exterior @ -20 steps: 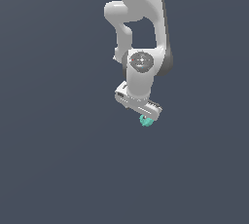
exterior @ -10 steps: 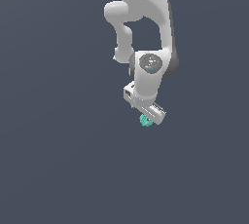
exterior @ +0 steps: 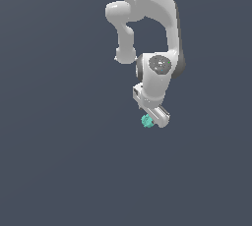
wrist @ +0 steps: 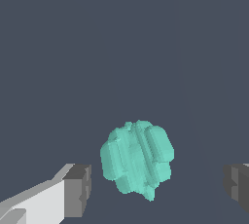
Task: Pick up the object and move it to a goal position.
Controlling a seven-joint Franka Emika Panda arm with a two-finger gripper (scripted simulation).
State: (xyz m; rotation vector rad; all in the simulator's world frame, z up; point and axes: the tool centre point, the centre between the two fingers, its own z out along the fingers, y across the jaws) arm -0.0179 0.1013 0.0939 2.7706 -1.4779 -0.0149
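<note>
**Teal lump between spread fingers, not gripped**

The small teal-green, bumpy, roughly round lump (wrist: 137, 158) lay on the plain dark grey-blue floor (exterior: 59, 161), directly beneath the white robot gripper (exterior: 150, 120). In the wrist view it sat between the two dark grey finger pads (wrist: 78, 191), nearer one pad than the other, with clear floor visible on each side, so the gripper stood released and touched nothing. The lump was slightly taller than wide in that view; its ridges ran along that longer dimension, crosswise to the line joining the pads, and it narrowed to a small point at one end. In the exterior view the lump (exterior: 146, 121) peeked out at the exterior view's left of the gripper's lower end, under the white arm (exterior: 152, 18).
</note>
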